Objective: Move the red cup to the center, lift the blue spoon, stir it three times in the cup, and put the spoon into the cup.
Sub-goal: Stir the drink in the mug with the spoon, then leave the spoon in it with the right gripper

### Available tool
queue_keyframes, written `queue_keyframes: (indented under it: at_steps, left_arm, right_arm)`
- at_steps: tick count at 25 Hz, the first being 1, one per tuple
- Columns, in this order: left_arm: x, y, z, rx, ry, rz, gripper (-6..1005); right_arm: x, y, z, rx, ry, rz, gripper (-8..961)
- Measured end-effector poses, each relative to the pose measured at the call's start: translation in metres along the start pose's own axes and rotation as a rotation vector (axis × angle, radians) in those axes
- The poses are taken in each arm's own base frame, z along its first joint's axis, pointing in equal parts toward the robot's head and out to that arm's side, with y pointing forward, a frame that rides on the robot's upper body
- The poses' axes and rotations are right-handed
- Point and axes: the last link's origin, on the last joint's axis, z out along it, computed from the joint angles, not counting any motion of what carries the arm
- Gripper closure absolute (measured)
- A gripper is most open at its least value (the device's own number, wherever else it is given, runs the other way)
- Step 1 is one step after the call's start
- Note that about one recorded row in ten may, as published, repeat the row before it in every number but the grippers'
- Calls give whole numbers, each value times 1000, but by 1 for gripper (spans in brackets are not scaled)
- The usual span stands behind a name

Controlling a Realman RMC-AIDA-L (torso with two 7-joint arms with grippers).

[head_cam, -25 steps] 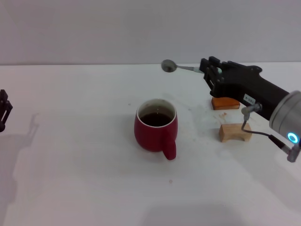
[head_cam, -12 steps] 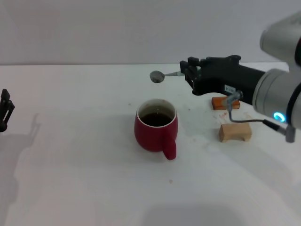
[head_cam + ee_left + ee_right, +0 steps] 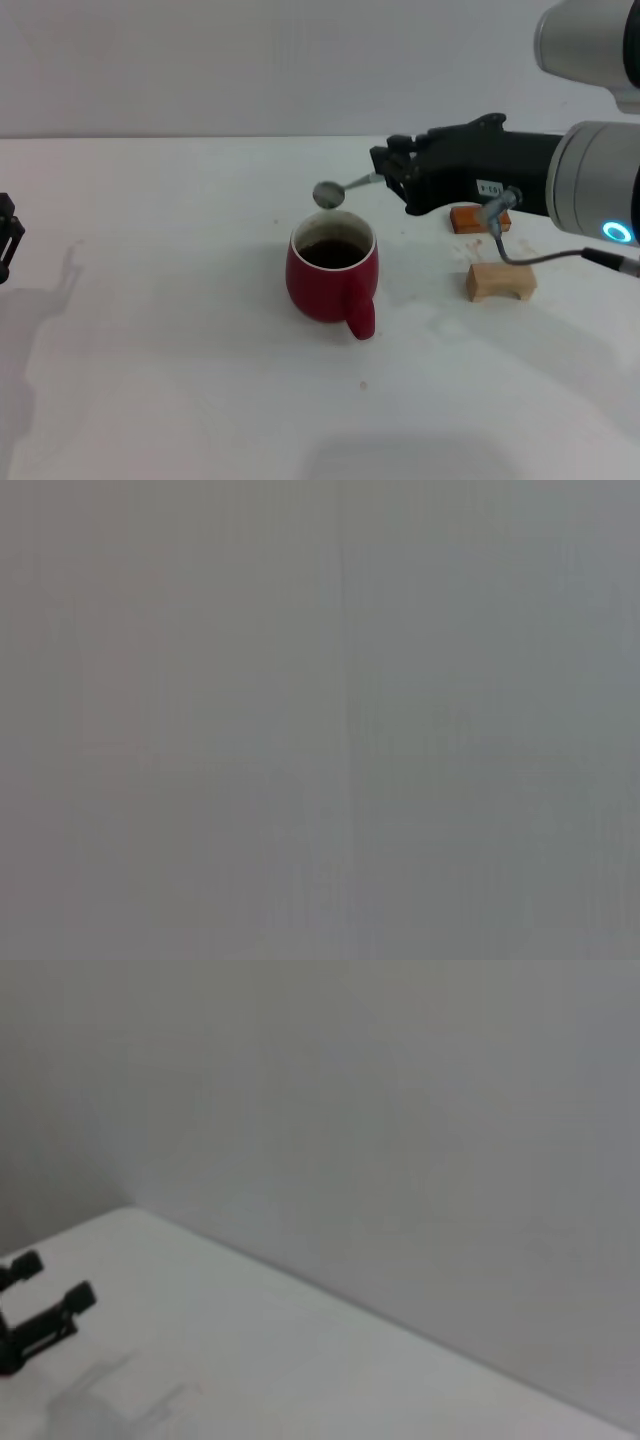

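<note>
Clamped on the blue spoon (image 3: 345, 187), the right gripper (image 3: 393, 172) holds its bowl just above the red cup (image 3: 331, 266) (mid-table); the left gripper (image 3: 6, 238) idles, fingers spread.

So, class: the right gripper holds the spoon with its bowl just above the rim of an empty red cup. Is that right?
Not quite. The red cup is not empty: the head view shows dark liquid inside it. The rest holds: the right gripper holds the blue spoon with its bowl just above the cup's rim.
</note>
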Motion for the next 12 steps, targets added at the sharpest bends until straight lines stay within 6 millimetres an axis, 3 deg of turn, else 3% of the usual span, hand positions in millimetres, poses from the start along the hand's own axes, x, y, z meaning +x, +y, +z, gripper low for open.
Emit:
queue_keyframes:
  at_steps: [12]
  left_arm:
    - [1, 0, 2, 3, 6, -3, 153]
  right_arm:
    - [10, -4, 10, 22, 94, -10, 831]
